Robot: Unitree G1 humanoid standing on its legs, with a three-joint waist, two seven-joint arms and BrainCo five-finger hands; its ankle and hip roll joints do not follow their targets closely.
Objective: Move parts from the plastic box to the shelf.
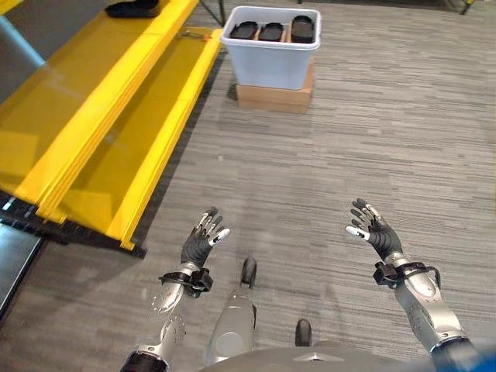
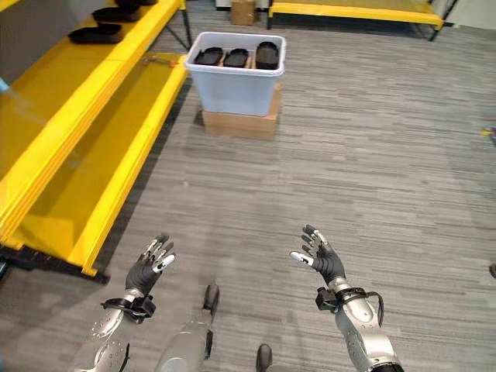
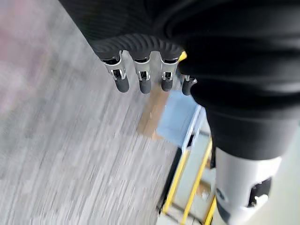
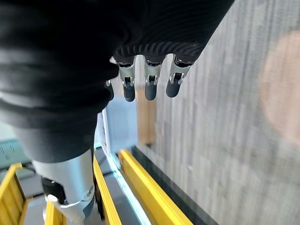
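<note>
A grey, striped carpet floor (image 1: 349,139) is seen from above, with a yellow shelf (image 1: 116,116) running along the robot's left side in two long tiers. Ahead, near the far end of the shelf, a white plastic box (image 1: 270,48) is set on a flat cardboard box (image 1: 275,97), which rests on the floor. Inside the plastic box, three black parts (image 1: 271,31) are lined up side by side — their exact shape cannot be made out. More black parts (image 2: 97,34) are already laid on the upper tier of the shelf, well apart from the plastic box. A second yellow shelf (image 2: 356,9) is visible along the far edge of the room.

The left hand (image 1: 201,240) is held low over the floor, close to the robot and beside the near end of the shelf; its fingers (image 3: 143,82) are extended and relaxed, and nothing is held in them. The right hand (image 1: 373,229) is raised at a similar height on the other side, palm turned inward, with its fingers (image 4: 149,84) likewise straight and spread — nothing is gripped. Both hands are well apart from the plastic box and from the parts.
</note>
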